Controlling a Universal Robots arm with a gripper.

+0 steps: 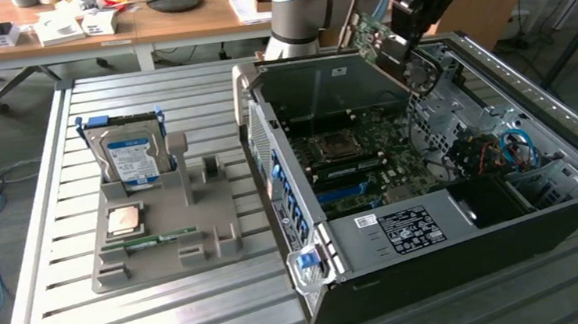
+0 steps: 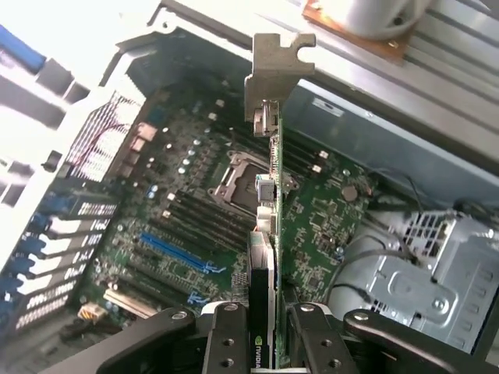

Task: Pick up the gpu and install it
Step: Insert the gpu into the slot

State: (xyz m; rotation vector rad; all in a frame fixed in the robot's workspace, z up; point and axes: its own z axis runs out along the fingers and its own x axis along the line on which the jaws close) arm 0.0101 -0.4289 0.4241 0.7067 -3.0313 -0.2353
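The gpu (image 1: 376,39) is a thin green card with a silvery end bracket (image 2: 274,72). It hangs tilted above the far rim of the open computer case (image 1: 414,277). My gripper (image 1: 414,11) is shut on it. In the wrist view the gpu (image 2: 273,202) stands edge-on between my two black fingers (image 2: 226,335), held at its near end by my gripper (image 2: 269,319). Its bracket end points away from me, over the motherboard (image 2: 179,234). The motherboard's blue slot (image 2: 175,253) and its CPU socket (image 2: 238,183) lie below the card, apart from it.
A grey parts holder (image 1: 160,244) on the slatted metal table (image 1: 44,230) carries a blue-labelled hard drive (image 1: 131,156), a CPU chip (image 1: 124,220) and a green memory stick (image 1: 149,239). Cables (image 1: 503,151) and a drive cage (image 2: 425,273) sit inside the case.
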